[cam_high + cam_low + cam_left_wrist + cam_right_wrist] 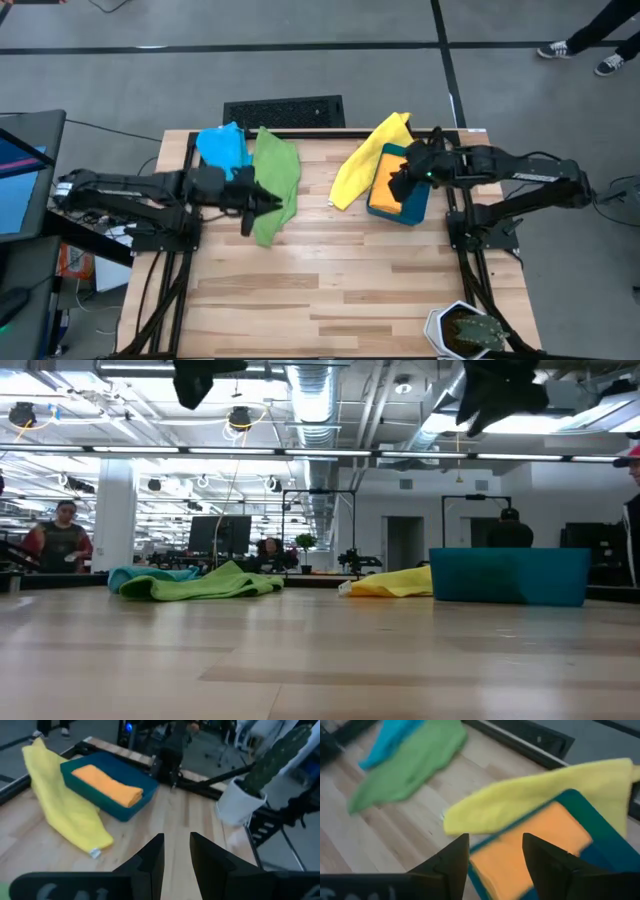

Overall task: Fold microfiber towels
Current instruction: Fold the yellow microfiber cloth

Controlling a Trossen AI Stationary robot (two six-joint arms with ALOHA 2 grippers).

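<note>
Both fingers of right hand [402,183] spread, empty, above orange towel [390,182].

Green towel [205,584] over blue towel [150,576], yellow towel [390,583] touching teal bin [510,576]

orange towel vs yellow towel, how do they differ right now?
The orange towel is folded into a neat rectangle; the yellow towel is unfolded and rumpled. The orange towel lies inside the teal bin; the yellow towel lies on the table, draped against the bin's outer side. Neither is held: the right gripper is open above the orange towel. Both are plain bright cloths.
</note>
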